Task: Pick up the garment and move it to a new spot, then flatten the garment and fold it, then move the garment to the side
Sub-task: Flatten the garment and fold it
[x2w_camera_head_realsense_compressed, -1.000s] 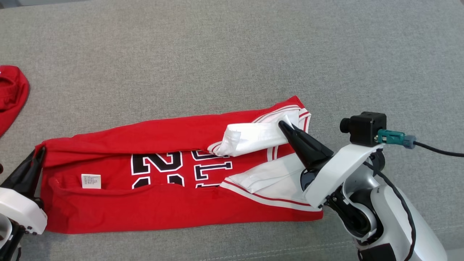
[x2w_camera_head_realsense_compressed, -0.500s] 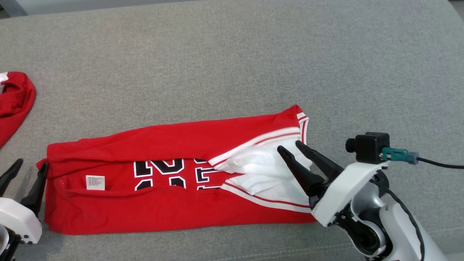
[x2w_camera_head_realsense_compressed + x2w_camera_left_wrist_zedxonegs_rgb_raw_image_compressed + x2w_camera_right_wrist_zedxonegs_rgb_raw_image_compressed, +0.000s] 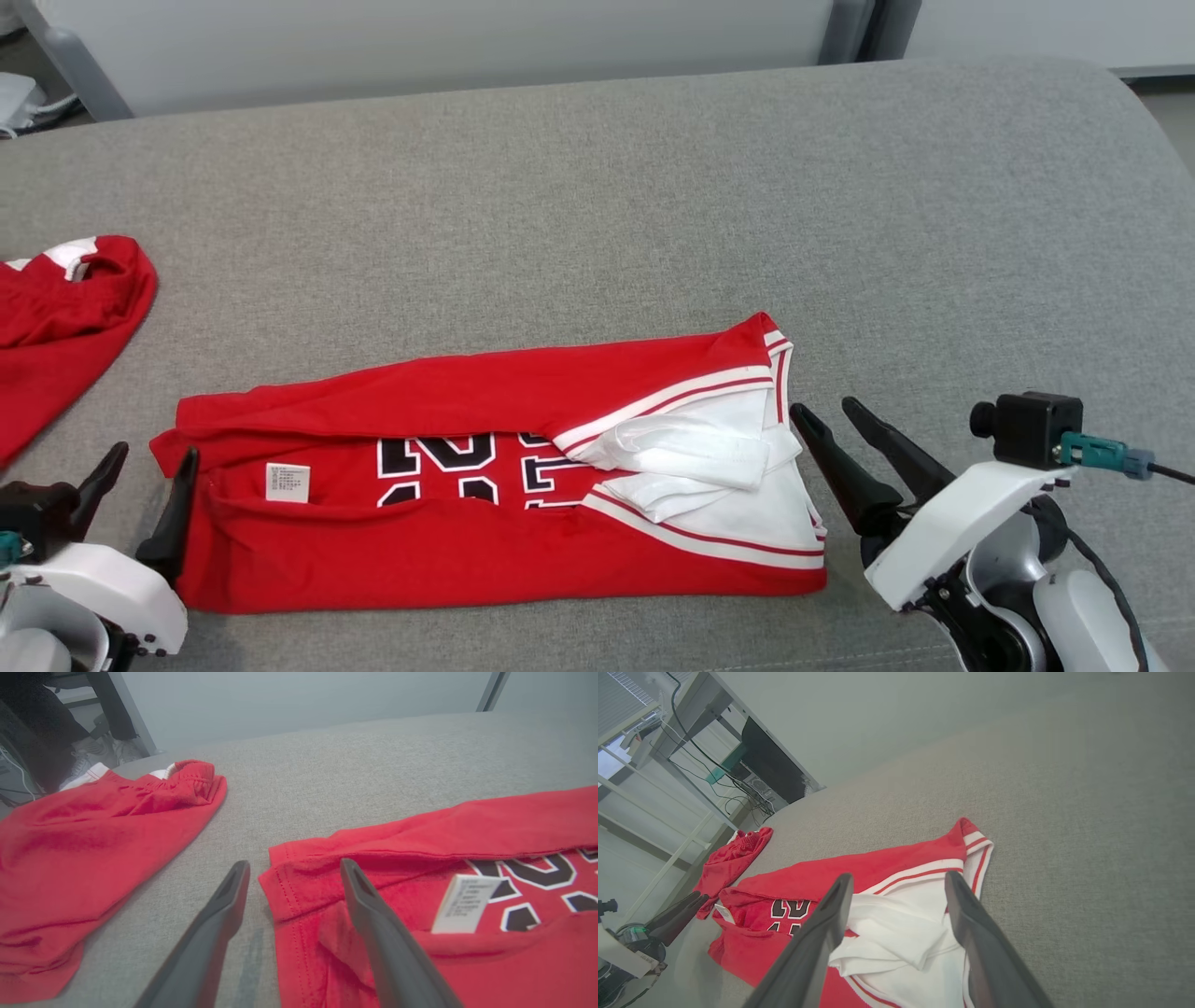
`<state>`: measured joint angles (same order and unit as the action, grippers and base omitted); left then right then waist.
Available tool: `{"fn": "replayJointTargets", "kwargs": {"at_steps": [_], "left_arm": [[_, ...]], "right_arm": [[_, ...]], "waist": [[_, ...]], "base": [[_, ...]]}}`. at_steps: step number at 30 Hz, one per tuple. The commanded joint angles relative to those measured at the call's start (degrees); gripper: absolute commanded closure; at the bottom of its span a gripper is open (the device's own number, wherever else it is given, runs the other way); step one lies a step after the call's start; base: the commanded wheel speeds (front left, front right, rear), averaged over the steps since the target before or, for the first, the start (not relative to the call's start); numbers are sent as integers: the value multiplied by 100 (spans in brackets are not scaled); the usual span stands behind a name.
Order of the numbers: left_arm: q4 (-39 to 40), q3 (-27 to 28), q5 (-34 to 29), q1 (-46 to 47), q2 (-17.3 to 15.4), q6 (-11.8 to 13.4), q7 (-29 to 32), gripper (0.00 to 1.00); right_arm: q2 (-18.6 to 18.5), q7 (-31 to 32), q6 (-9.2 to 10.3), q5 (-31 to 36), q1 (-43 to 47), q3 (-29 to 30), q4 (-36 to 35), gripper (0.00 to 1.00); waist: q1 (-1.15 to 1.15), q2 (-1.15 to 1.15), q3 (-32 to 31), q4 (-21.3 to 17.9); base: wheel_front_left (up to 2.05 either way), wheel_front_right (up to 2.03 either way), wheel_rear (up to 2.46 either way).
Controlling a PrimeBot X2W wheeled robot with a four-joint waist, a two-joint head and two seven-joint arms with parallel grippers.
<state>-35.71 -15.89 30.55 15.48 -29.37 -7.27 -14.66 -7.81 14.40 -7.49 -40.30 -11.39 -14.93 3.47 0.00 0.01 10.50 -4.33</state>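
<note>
The garment [image 3: 448, 560] is a red jersey with black-and-white numbers and white trim, lying folded lengthwise on the grey padded surface [image 3: 597, 215]. My left gripper [image 3: 154, 455] stands open at its left hem end, holding nothing. In the left wrist view the left gripper [image 3: 294, 864] straddles the hem corner of the garment [image 3: 420, 835], one finger over the cloth. My right gripper [image 3: 823, 408] is open just right of the white-trimmed end, clear of the cloth. In the right wrist view the right gripper [image 3: 899, 876] looks over the garment [image 3: 887, 863].
A second red garment [image 3: 65, 317] lies crumpled at the surface's left edge, near my left arm; the second red garment [image 3: 93, 826] is close to my left fingers. The surface's far edge [image 3: 467, 89] meets a pale wall. Desk legs and cables [image 3: 714, 765] stand beyond the left side.
Both grippers have opened and let go of the garment's two ends, then drawn back from it. The lifted white part has dropped onto the jersey. The head camera has tilted up.
</note>
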Motion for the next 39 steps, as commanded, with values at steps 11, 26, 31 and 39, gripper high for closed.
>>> {"fn": "replayJointTargets", "kwargs": {"at_steps": [11, 26, 31, 39], "left_arm": [[304, 722, -248, -409, 365, -22, -34, 0], [813, 1146, -431, -910, 771, -22, -34, 0], [983, 1236, -398, -1077, 855, -22, -34, 0], [1335, 1261, -391, -1217, 871, -22, -34, 0]], "right_arm": [[-128, -846, 0, -43, 97, -265, 517, 0], [76, -1905, 0, 114, -149, -647, 1544, 0], [118, -2111, 0, 74, -241, -686, 1855, 0], [225, -2378, 0, 169, -416, -535, 2440, 0]], "waist": [[0, -1, -479, 111], [0, -1, -553, 194], [0, -1, -543, 228], [0, -1, -391, 408]], "base": [[0, 0, 0], [0, 0, 0], [0, 0, 0], [0, 0, 0]]}}
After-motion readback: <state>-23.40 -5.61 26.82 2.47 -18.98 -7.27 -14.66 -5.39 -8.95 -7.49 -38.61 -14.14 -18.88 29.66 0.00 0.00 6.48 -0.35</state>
